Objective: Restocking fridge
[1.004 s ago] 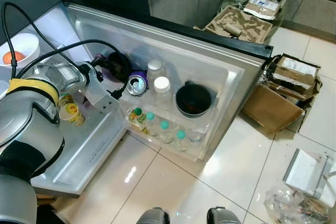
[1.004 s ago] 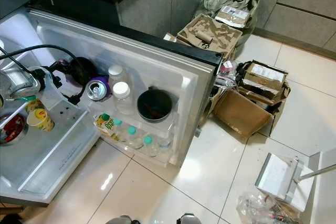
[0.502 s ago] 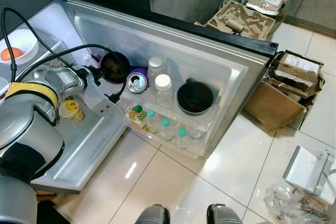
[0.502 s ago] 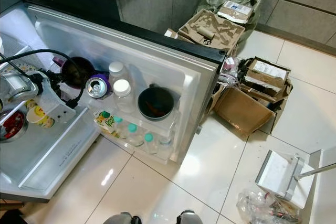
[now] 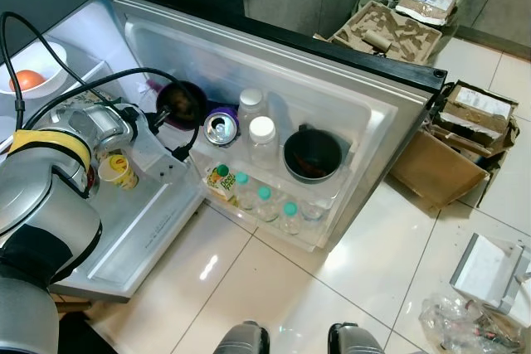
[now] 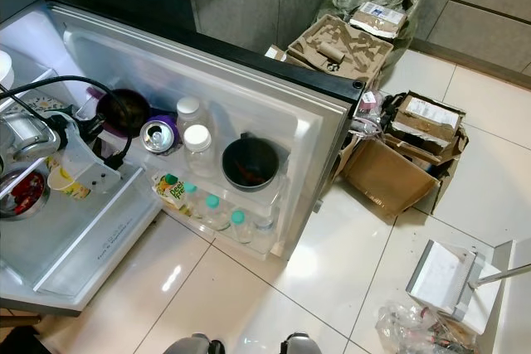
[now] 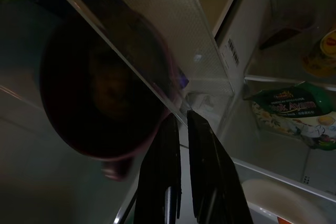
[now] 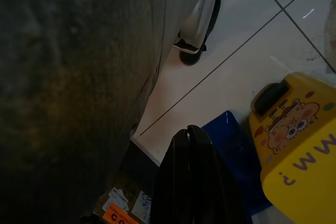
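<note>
The left gripper (image 7: 178, 129) reaches into the open fridge (image 5: 274, 80), its 2 black fingers nearly shut beside a dark purple mug (image 5: 181, 104); what the mug contains is too dark to read. Just beyond the fingers in the wrist view lies a green packet (image 7: 294, 116) lettered "Bubuk Ayam", with a yellow-lidded cup above it. On the door shelf right beside the mug stands an opened purple can (image 5: 220, 128), then 2 white-capped bottles (image 5: 260, 138) and a black pot (image 5: 312, 155) with something reddish at its bottom. On the shelf below sit a green juice carton (image 5: 219, 181) and 3 small teal-capped bottles (image 5: 265, 202). Near the wrist, a yellow printed cup (image 5: 117, 171) stands inside the fridge, and farther in a white bowl (image 5: 29, 72) holds an orange fruit. The right gripper (image 8: 191, 145) hangs by the floor, fingers together, beside a yellow cartoon-printed box (image 8: 296, 140).
</note>
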You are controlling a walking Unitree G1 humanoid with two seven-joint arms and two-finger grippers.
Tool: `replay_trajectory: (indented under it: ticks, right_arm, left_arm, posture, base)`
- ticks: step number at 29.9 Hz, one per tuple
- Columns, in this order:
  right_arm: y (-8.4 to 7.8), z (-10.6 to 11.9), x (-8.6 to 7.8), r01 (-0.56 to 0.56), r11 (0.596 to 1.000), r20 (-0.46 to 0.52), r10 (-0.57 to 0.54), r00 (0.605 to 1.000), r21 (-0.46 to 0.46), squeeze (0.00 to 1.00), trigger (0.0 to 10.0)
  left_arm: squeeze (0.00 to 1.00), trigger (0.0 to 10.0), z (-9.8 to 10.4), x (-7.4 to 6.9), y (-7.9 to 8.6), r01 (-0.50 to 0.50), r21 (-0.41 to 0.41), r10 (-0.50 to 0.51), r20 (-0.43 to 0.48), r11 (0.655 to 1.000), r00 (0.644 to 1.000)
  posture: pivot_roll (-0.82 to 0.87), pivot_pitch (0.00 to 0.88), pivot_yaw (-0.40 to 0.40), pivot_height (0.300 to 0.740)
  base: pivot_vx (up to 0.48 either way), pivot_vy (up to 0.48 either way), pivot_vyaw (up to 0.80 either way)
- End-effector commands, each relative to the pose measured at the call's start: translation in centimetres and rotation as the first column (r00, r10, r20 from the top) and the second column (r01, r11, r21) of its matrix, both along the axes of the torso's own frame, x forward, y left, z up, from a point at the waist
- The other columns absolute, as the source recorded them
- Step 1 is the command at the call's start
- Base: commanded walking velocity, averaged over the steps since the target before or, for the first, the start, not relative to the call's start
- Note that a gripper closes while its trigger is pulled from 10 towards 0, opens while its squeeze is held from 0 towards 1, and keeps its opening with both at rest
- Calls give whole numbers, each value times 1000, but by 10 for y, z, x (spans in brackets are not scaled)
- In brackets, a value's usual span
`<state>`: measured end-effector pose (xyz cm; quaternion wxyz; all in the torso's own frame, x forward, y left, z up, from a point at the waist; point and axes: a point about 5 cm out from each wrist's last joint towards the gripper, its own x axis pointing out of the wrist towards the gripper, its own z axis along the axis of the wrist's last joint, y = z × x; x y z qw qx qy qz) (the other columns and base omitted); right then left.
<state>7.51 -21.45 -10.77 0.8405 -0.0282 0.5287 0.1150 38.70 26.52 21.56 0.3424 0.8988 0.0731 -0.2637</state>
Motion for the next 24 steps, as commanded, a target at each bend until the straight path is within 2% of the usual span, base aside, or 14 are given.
replay_trajectory:
  ticks: [1, 2, 3, 4, 7, 8, 9, 21, 24]
  right_arm:
    - [10, -6, -18, -9, 1000, -71, 11, 997, 23, 0, 10000]
    - [10, -6, -18, -9, 1000, -71, 11, 997, 23, 0, 10000]
    - [10, -6, -17, -11, 1000, -70, 12, 997, 22, 0, 10000]
    - [10, -5, -17, -12, 1000, -69, 14, 998, 22, 0, 10000]
    - [9, -5, -16, -15, 1000, -66, 17, 998, 19, 0, 10000]
    - [9, -5, -15, -15, 1000, -66, 16, 998, 18, 0, 10000]
    - [9, -5, -15, -15, 1000, -65, 16, 998, 18, 0, 10000]
    - [10, -5, -15, -12, 1000, -66, 14, 998, 19, 0, 10000]
    - [11, -6, -16, -10, 1000, -68, 12, 998, 20, 0, 10000]
  left_arm:
    - [0, 10000, -2, 3, -11, 20, -50, -21, -3, 999, 1000]
    - [0, 10000, -2, 3, -11, 20, -50, -21, -3, 999, 1000]
    - [224, 10000, -2, 2, -11, 12, -62, -12, -5, 998, 1000]
    - [1000, 10000, -2, 3, -12, 7, -75, -7, -3, 997, 1000]
    - [1000, 10000, -1, 4, -13, 10, -91, -9, 13, 996, 1000]
    - [192, 10000, 0, 4, -14, 21, -86, -19, 22, 996, 1000]
    - [0, 10000, 0, 4, -15, 26, -85, -24, 25, 996, 999]
    - [0, 10000, 3, 7, -20, 54, -83, -50, 45, 995, 998]
    - [0, 10000, 8, 9, -21, 92, 11, -93, 70, 996, 993]
  posture:
    - [17, 245, 68, 740]
    - [17, 245, 68, 740]
    - [17, 245, 68, 740]
    - [17, 245, 68, 740]
    - [17, 245, 68, 740]
    - [17, 240, 66, 740]
    - [17, 240, 66, 740]
    - [16, 244, 72, 740]
    - [16, 244, 72, 740]
  base:
    - [0, 0, 0]
    - [0, 0, 0]
    - [0, 0, 0]
    - [0, 0, 0]
    - [0, 0, 0]
    - [0, 0, 0]
    - [0, 0, 0]
    - [0, 0, 0]
    - [0, 0, 0]
